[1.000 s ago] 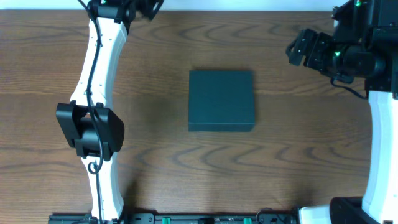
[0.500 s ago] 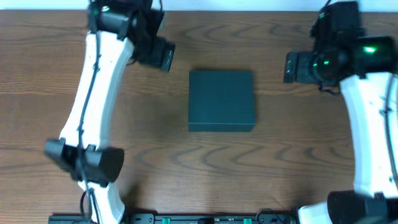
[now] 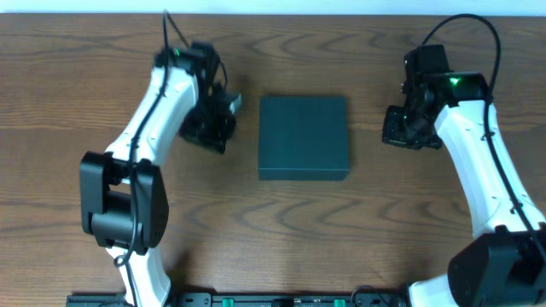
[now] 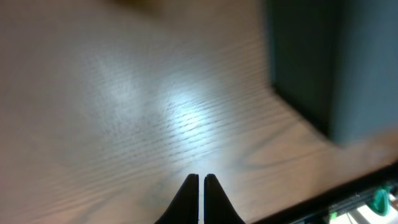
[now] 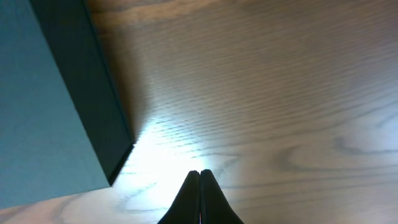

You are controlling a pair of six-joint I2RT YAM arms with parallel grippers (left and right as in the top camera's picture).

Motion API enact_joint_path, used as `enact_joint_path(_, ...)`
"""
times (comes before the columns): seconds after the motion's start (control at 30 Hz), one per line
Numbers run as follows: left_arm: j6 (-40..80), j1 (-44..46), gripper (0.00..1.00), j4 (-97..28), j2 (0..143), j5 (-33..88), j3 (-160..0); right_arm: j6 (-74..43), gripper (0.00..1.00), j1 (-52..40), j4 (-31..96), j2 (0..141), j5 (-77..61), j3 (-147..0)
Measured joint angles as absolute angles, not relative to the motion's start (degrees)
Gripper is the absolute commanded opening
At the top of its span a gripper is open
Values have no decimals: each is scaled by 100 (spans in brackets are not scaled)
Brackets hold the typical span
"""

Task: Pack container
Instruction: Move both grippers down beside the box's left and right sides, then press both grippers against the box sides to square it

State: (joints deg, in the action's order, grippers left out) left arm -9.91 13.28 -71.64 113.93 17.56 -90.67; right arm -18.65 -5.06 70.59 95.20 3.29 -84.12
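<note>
The dark teal container [image 3: 304, 136] sits in the middle of the wooden table with its flat lid down. My left gripper [image 3: 223, 128] hangs just off its left side, shut with nothing between the fingers. In the left wrist view the closed gripper [image 4: 201, 178] points at bare wood, the container [image 4: 329, 62] at upper right. My right gripper [image 3: 397, 126] is off the container's right side, also shut and empty. Its wrist view shows the joined gripper [image 5: 199, 173] over the table and a corner of the container [image 5: 56, 99] at left.
The wooden table [image 3: 256, 230] stretches all round the container. Both arm bases stand at the front edge, with a dark rail [image 3: 281, 298] between them.
Both arms swung in from the back corners and down toward the container's two sides. Both grippers stayed shut.
</note>
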Motion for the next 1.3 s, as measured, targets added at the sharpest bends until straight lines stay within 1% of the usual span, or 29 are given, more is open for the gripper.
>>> enact_joint_path(0.07,-637,1328,6,-6845,11430,1649,-8565,-1896,2,-506,6993,9520,228,-8372)
enact_joint_path(0.13,-460,1334,6,-6641,11432,1608,-8416,-1931,2,-506,6877,9520,189,-8335)
enact_joint_path(0.37,-148,1555,6,-6025,11432,1588,-8372,-2281,1,-598,6158,9583,128,-7481)
enact_joint_path(0.47,-84,1726,6,-5605,11432,1566,-8357,-2499,1,-659,5623,9776,99,-7133)
enact_joint_path(0.63,47,1984,6,-5061,11432,1542,-8344,-2703,2,-661,5288,10088,30,-6989)
enact_joint_path(0.77,270,2137,6,-4818,11432,1540,-8337,-2783,2,-661,4762,10464,-486,-6982)
enact_joint_path(1.0,777,2150,6,-4519,11432,1503,-8331,-2821,2,-663,3964,10888,-1852,-6960)
enact_joint_path(1.17,1146,2150,6,-3730,11432,1503,-8320,-3055,2,-661,3437,10925,-2132,-6947)
enact_joint_path(1.3,1326,2139,6,-3546,11432,1466,-8320,-3267,1,-661,3227,10925,-2217,-6947)
